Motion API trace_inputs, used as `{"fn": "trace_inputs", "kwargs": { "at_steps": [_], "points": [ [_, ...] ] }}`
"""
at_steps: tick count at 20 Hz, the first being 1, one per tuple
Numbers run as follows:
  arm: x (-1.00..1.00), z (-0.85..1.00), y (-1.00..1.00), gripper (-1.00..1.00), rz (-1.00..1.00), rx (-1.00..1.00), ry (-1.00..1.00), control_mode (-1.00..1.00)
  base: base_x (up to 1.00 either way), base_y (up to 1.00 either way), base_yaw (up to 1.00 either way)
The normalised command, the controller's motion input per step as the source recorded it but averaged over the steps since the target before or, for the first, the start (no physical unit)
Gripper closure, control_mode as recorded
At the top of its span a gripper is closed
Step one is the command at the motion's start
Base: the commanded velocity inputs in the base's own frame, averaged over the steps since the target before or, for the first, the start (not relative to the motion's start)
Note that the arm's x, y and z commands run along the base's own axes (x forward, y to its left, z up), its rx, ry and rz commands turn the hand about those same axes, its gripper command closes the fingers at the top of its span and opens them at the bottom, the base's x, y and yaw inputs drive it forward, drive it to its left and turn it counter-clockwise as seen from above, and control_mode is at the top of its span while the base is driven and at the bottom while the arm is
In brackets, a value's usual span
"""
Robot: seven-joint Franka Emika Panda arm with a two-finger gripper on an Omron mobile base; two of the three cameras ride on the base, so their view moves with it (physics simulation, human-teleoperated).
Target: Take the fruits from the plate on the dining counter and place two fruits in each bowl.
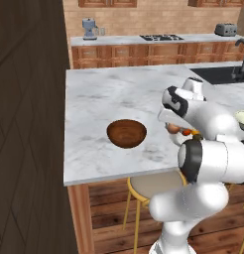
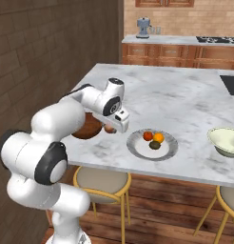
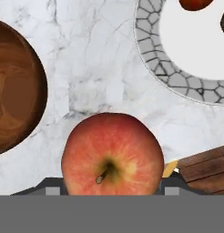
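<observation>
My gripper [image 3: 109,187] is shut on a reddish-peach fruit [image 3: 112,150], an apple with its stem toward the camera. It hangs just above the dining counter [image 1: 94,99], between the brown bowl [image 3: 13,86] and the plate [image 3: 155,50]. In the right base view the gripper [image 2: 112,127] sits beside the plate [image 2: 135,147], which carries a red fruit [image 2: 148,136], an orange one [image 2: 158,137] and a dark green one [image 2: 155,145]. The brown bowl [image 1: 126,133] is empty. The pale bowl [image 2: 228,141] stands at the far right.
Round stools [image 2: 102,183] stand under the counter's near edge. A black sink [image 1: 220,74] is set into the counter's far right. A coffee machine, hob [image 1: 161,37] and toaster [image 1: 225,30] line the back worktop. A dark wall [image 1: 25,124] closes the left.
</observation>
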Motion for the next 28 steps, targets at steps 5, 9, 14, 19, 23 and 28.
{"fn": "trace_inputs", "kwargs": {
  "at_steps": [5,9,14,19,23,28],
  "points": [
    [0.00,0.41,1.00,1.00,0.18,-0.01,0.00,-1.00,0.00,0.00,0.00],
    [0.27,0.01,1.00,1.00,0.13,0.00,0.00,-1.00,0.00,0.00,0.00],
    [0.41,-0.13,0.72,1.00,0.07,-0.06,0.00,-1.00,0.00,0.00,0.00],
    [0.40,-0.39,0.11,1.00,0.02,-0.12,0.03,-1.00,0.00,0.00,0.00],
    [0.65,-0.30,0.00,1.00,0.00,-0.05,0.07,-1.00,0.00,0.00,0.00],
    [0.50,-0.42,0.07,1.00,0.00,-0.04,0.07,-1.00,0.00,0.00,0.00]
  ]
}}
